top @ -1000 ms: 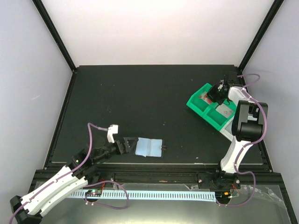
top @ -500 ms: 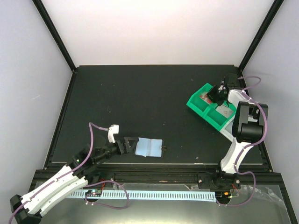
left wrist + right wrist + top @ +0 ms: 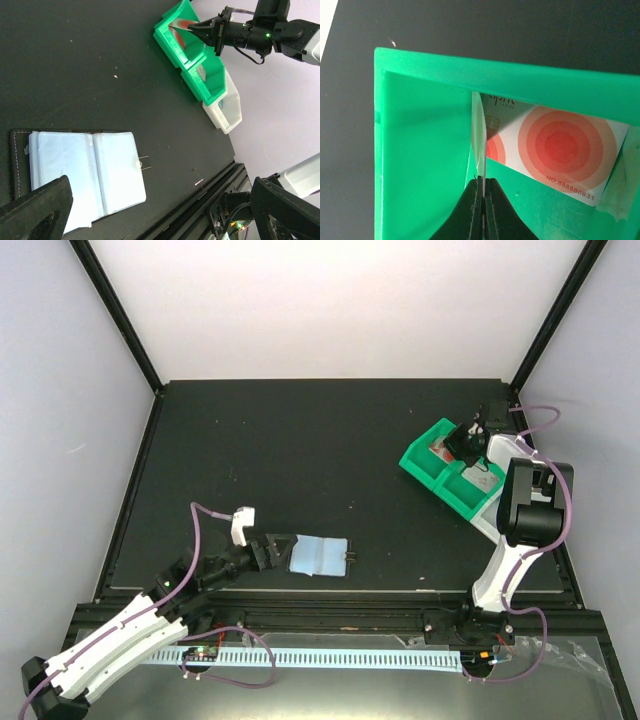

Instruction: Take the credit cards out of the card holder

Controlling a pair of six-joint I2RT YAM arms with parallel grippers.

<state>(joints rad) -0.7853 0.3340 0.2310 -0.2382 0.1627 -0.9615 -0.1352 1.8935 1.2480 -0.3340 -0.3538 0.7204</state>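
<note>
The card holder (image 3: 320,557) lies open on the black table, pale blue-grey inner side up (image 3: 85,172). My left gripper (image 3: 277,552) is open just to its left, with one finger (image 3: 35,212) beside the holder and nothing between the jaws. My right gripper (image 3: 482,182) is shut on a thin pale credit card (image 3: 479,135), seen edge-on and standing upright inside the end compartment of the green tray (image 3: 420,150). A white credit card with red circles (image 3: 560,145) lies in that same compartment. In the top view the right gripper (image 3: 462,443) hangs over the tray.
The green tray (image 3: 425,465) sits at the right of the table, with a clear white bin (image 3: 225,105) joined to its near end. The table's front rail runs close below the card holder.
The right wrist has shifted very slightly over the tray, still pinching the card. The left arm and the card holder have not moved.
</note>
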